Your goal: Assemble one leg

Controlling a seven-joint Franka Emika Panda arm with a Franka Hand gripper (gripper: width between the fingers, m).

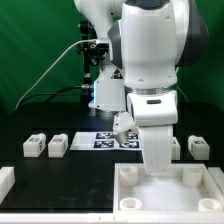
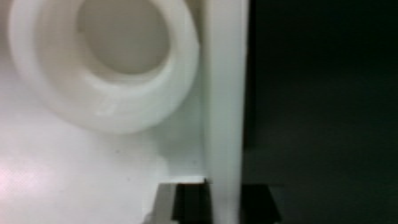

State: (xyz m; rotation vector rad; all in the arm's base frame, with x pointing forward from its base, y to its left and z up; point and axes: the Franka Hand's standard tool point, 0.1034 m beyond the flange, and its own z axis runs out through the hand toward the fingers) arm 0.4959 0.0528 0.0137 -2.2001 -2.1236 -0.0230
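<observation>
My gripper (image 1: 158, 168) is down at the far wall of the large white tray-like piece (image 1: 200, 190). In the wrist view its two dark fingers (image 2: 189, 204) stand on either side of the tray's thin upright wall (image 2: 224, 100), pressed against it, with the gripper (image 2: 224, 190) shut on that wall. A round recessed pocket (image 2: 107, 50) of the tray lies beside the wall. Two small white legs (image 1: 33, 146) (image 1: 57, 146) with tag marks sit on the table at the exterior view's left. Another leg (image 1: 198, 147) sits at the right. None is held.
The marker board (image 1: 108, 139) lies on the black table behind the tray, partly hidden by the arm. A white part (image 1: 5, 181) shows at the exterior view's lower left edge. The robot's base and cables stand at the back before a green curtain.
</observation>
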